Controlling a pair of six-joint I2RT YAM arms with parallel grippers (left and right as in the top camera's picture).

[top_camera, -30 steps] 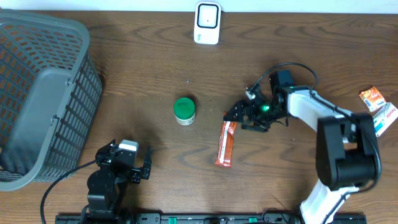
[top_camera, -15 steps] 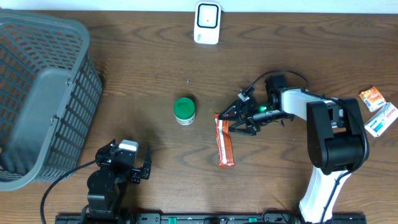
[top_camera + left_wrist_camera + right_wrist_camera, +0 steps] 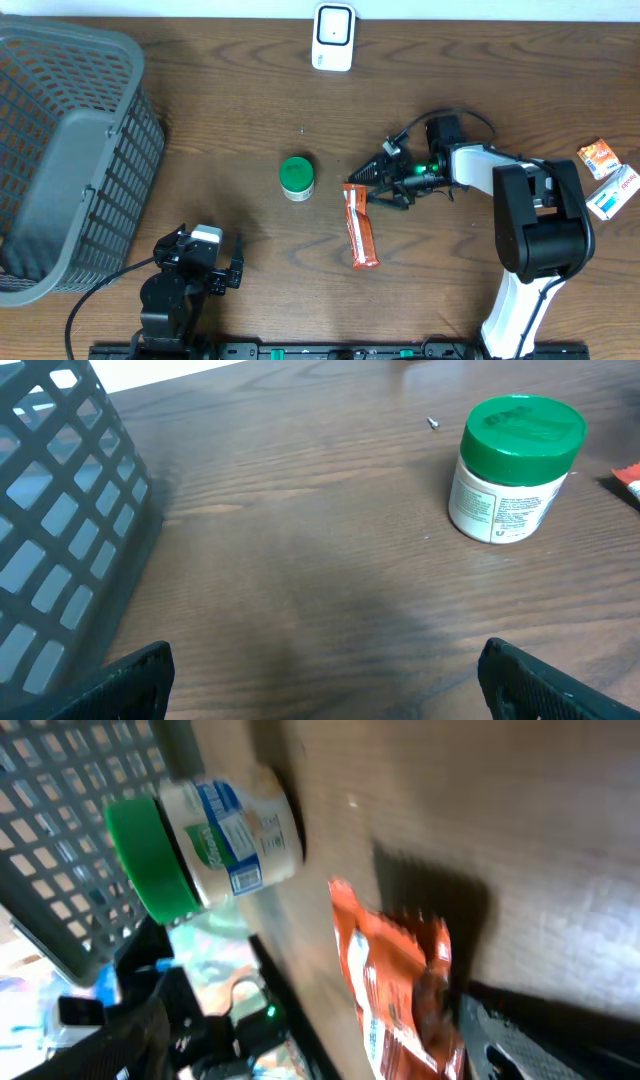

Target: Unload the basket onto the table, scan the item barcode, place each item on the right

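Note:
An orange snack packet point(image 3: 361, 228) lies flat on the wooden table point(image 3: 230, 110), and in the right wrist view the packet point(image 3: 395, 985) is crumpled at its near end. My right gripper point(image 3: 377, 184) is open and low over the packet's upper end. That end sits between the jaws, close against one finger point(image 3: 520, 1045). A white device point(image 3: 333, 37) stands at the table's far edge. A barcode shows on the jar's label. My left gripper point(image 3: 203, 262) rests open near the front edge, with nothing between its fingers point(image 3: 135, 680).
A green-lidded white jar point(image 3: 296, 177) stands just left of the packet, and the jar point(image 3: 515, 465) is ahead of my left gripper. A grey plastic basket point(image 3: 70, 150) fills the left side. Two small packets point(image 3: 608, 175) lie at the far right.
My right gripper has shifted slightly left over the packet's upper end. The packet has turned, with its top end shifted left. The left arm has not moved.

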